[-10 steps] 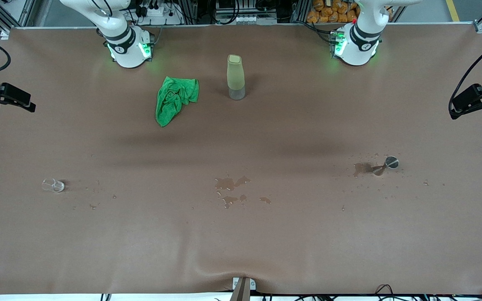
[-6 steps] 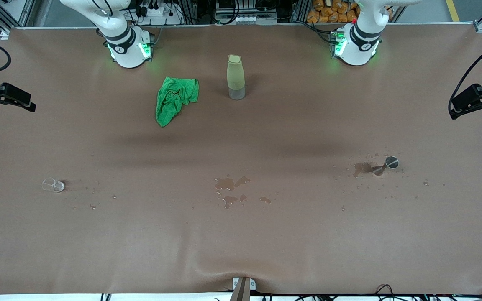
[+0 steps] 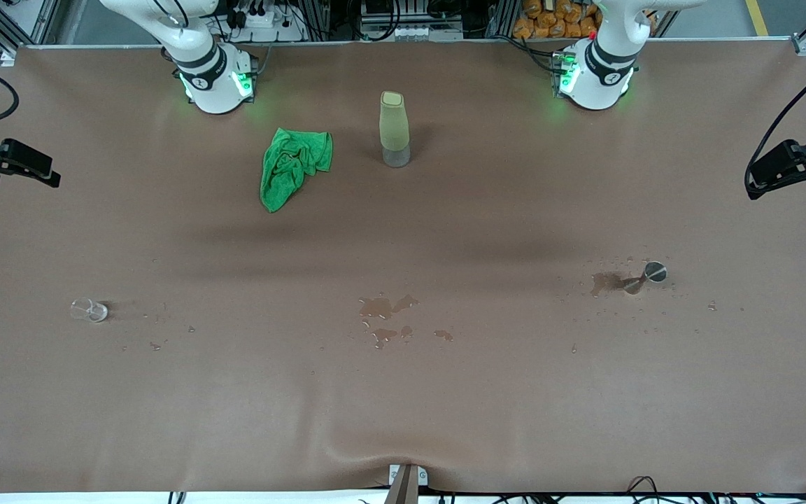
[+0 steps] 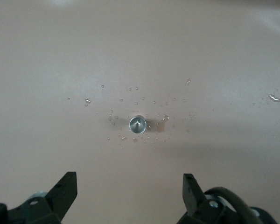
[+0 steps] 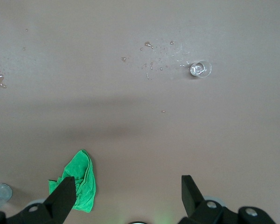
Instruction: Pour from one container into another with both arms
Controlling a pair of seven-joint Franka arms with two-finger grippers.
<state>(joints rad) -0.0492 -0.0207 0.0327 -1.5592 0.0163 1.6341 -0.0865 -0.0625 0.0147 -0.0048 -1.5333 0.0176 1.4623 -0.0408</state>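
Observation:
A tall pale-green bottle (image 3: 394, 129) with a clear base stands upright between the two arm bases. A small clear glass cup (image 3: 88, 310) (image 5: 200, 69) sits toward the right arm's end, nearer the front camera. A small metal cup (image 3: 655, 271) (image 4: 136, 124) sits toward the left arm's end amid water drops. My left gripper (image 4: 129, 186) hangs open high over the metal cup, holding nothing. My right gripper (image 5: 128, 186) is open and empty, high over the table beside the cloth.
A crumpled green cloth (image 3: 293, 166) (image 5: 79, 184) lies next to the bottle, toward the right arm's base. Wet patches mark the brown table cover at mid-table (image 3: 382, 308) and beside the metal cup (image 3: 607, 282). Small drops lie near the glass cup.
The dark hand at the left arm's end of the front view has shifted slightly inward. Nothing on the table has moved.

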